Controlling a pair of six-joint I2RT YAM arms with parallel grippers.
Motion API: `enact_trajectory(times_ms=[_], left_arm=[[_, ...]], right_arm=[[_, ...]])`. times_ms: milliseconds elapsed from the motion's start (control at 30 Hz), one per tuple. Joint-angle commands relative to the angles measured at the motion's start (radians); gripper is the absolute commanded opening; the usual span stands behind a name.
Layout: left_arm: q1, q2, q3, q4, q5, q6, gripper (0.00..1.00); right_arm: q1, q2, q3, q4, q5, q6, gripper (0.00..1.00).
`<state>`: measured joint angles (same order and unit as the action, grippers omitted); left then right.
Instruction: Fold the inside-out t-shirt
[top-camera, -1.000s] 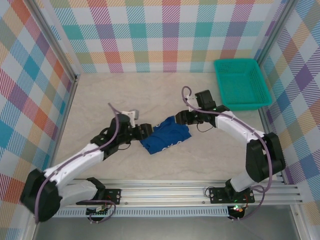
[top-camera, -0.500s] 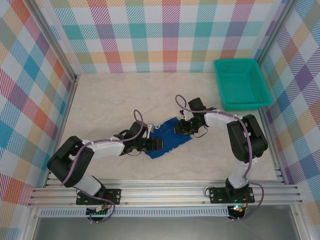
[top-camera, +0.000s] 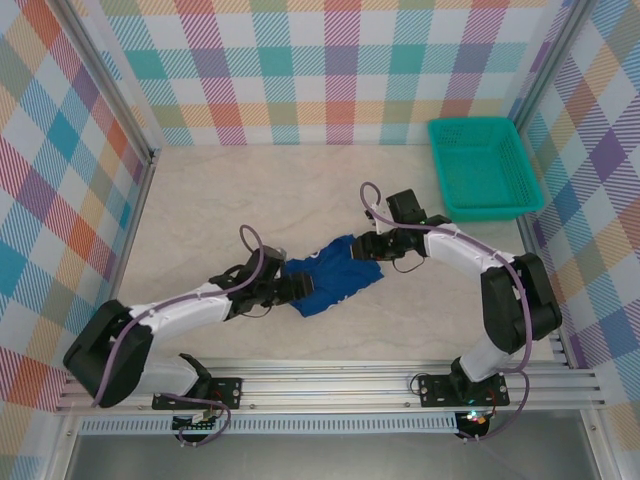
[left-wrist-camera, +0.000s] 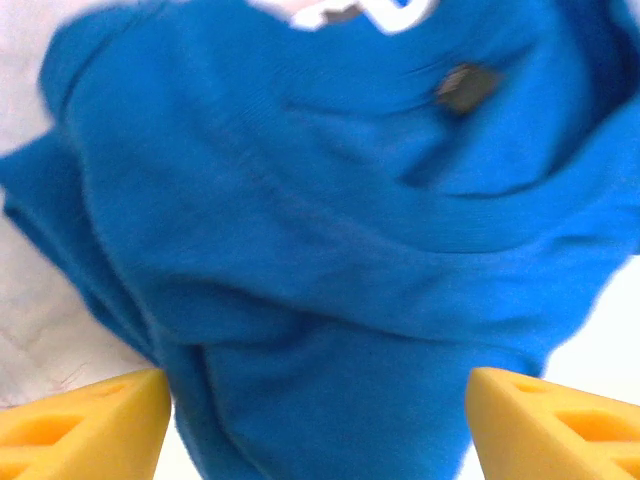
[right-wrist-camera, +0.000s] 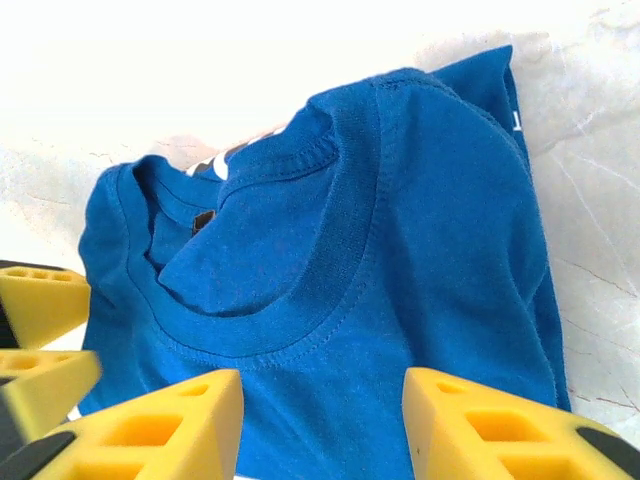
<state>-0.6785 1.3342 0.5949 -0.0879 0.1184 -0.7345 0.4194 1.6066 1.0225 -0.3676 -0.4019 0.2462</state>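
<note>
Pulls the left end effector (top-camera: 296, 288) back to the edge of the t-shirt (top-camera: 330, 277), now spread wide, let go. Keeps the right end effector (top-camera: 365, 247) loose too, by the collar (right-wrist-camera: 300, 300). Leaves the t-shirt bunched on the bench (top-camera: 230, 200), folding unfinished.

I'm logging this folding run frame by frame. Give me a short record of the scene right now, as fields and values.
t-shirt: blue, bunched into a small heap in the middle of the table, neckline showing
left gripper: at the t-shirt's left edge, jaws apart
right gripper: at its far right edge, jaws apart
basket: teal, far right corner, apart from the t-shirt
</note>
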Motion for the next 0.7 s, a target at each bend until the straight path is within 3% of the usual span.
enact_trajectory(times_ms=[0, 100, 167, 367, 533, 667], left_arm=[[0.002, 0.039, 0.0, 0.018, 0.013, -0.086, 0.78], [0.001, 0.091, 0.011, 0.115, 0.043, -0.078, 0.77], [0.002, 0.138, 0.043, 0.138, 0.043, -0.059, 0.7], [0.065, 0.27, 0.12, 0.158, -0.008, 0.007, 0.34], [0.236, 0.366, 0.289, 0.038, -0.008, 0.223, 0.07], [0.397, 0.479, 0.535, -0.248, -0.028, 0.476, 0.03]], right_arm=[[-0.002, 0.003, -0.019, 0.009, -0.014, -0.01, 0.46], [-0.002, -0.009, -0.026, 0.012, -0.007, -0.01, 0.46], [-0.002, -0.011, -0.025, 0.008, -0.005, -0.01, 0.46], [-0.001, -0.033, -0.02, -0.007, 0.022, -0.018, 0.46], [-0.002, -0.062, 0.018, -0.026, 0.052, -0.024, 0.46], [-0.002, -0.094, 0.038, -0.028, 0.061, -0.023, 0.46]])
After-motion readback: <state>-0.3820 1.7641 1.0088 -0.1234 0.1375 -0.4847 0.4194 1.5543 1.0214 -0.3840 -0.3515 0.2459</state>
